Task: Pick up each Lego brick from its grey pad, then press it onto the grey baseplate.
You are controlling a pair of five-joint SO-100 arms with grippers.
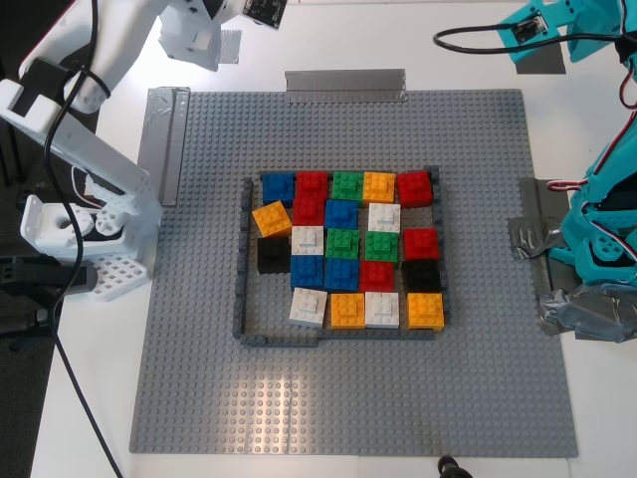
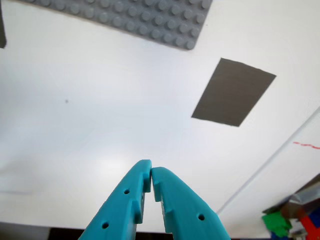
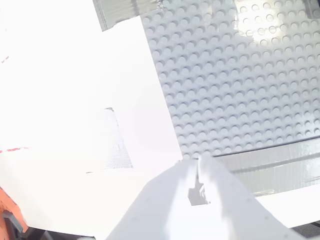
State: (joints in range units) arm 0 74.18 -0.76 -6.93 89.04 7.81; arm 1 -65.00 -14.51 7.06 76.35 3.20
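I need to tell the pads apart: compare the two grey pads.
The dark pad is matte charcoal beside my first gripper; the silvery pad is pale and shiny beside my second gripper. Both are flat, bare of bricks, and lie on white tabletop off the baseplate.

First hand point(image 2: 151, 172): teal plastic, two tapered fingers with stepped inner edges, small round screw holes along each. Its arm point(image 1: 602, 224): same teal, chunky printed segments, black cable point(image 1: 478, 38) looping to small circuit board, red wire along edge. Second hand point(image 3: 199, 165): white plastic, washed out by glare, notch between fingers. Its arm point(image 1: 95, 60): white, blocky, black cables point(image 1: 60, 129) hanging alongside, perforated white base.
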